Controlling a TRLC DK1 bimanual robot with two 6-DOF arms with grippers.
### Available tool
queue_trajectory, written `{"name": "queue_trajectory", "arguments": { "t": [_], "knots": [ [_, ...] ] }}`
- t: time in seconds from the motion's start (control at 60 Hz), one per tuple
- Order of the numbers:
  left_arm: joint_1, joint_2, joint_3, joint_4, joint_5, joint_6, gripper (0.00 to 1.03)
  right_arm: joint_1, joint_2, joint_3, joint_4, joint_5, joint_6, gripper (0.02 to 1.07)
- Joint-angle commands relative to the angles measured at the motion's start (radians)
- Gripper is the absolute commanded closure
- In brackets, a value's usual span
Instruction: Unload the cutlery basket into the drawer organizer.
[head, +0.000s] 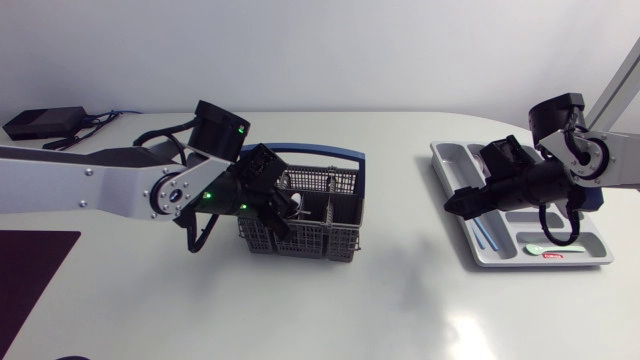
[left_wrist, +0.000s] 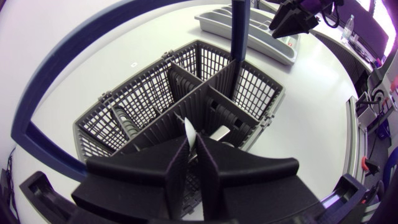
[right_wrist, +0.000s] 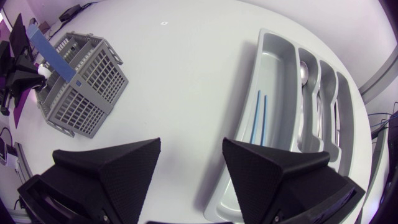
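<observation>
The left hand (left_wrist: 193, 148) pinches a thin white cutlery piece (left_wrist: 189, 129) inside the grey mesh basket (left_wrist: 255, 90). The right hand (right_wrist: 191, 145) is wide open, empty.

L claw (left_wrist: 192, 149) pinched on white handle (left_wrist: 189, 130); R claw (right_wrist: 191, 148) spread wide.

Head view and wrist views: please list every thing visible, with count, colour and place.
Plastic mesh cutlery basket: one, grey with blue handle, table's middle.
Slim plastic utensil: one, white, upright in basket.
Compartmented plastic drawer organizer: one, light grey, table's right part.
Thin sticks: two, blue, organizer's outermost compartment.
Metal spoon: one, silver, neighbouring compartment.
Small plastic spoon: one, pale, organizer's near end.
Small item: one, red, beside it.
Left gripper: one, black, shut on utensil.
Right gripper: one, black, open, beside organizer's edge.
</observation>
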Motion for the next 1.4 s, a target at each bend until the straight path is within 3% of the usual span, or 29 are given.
{"name": "queue_trajectory", "arguments": {
  "t": [0.0,0.483,0.817,0.933,1.1,1.383],
  "knots": [
    [0.001,-0.043,-0.031,0.026,0.004,-0.029,0.96,0.0,-0.015,-0.029,0.003,0.004,0.002,0.34],
    [0.008,-0.135,-0.035,0.026,0.025,-0.043,0.96,0.007,-0.05,-0.043,-0.001,0.004,0.002,0.34],
    [0.053,-0.344,-0.035,-0.019,0.093,-0.09,0.96,0.047,-0.129,-0.044,-0.02,0.002,0.0,0.34],
    [0.081,-0.416,-0.023,-0.093,0.192,-0.124,0.96,0.082,-0.164,-0.038,-0.038,-0.001,0.0,0.34],
    [0.162,-0.414,0.029,-0.244,0.453,-0.126,0.97,0.188,-0.242,-0.038,-0.078,-0.058,-0.032,0.34],
    [0.153,-0.408,0.021,-0.315,0.605,-0.021,1.0,0.438,-0.336,-0.047,-0.113,-0.151,-0.082,0.34]
  ]
}}
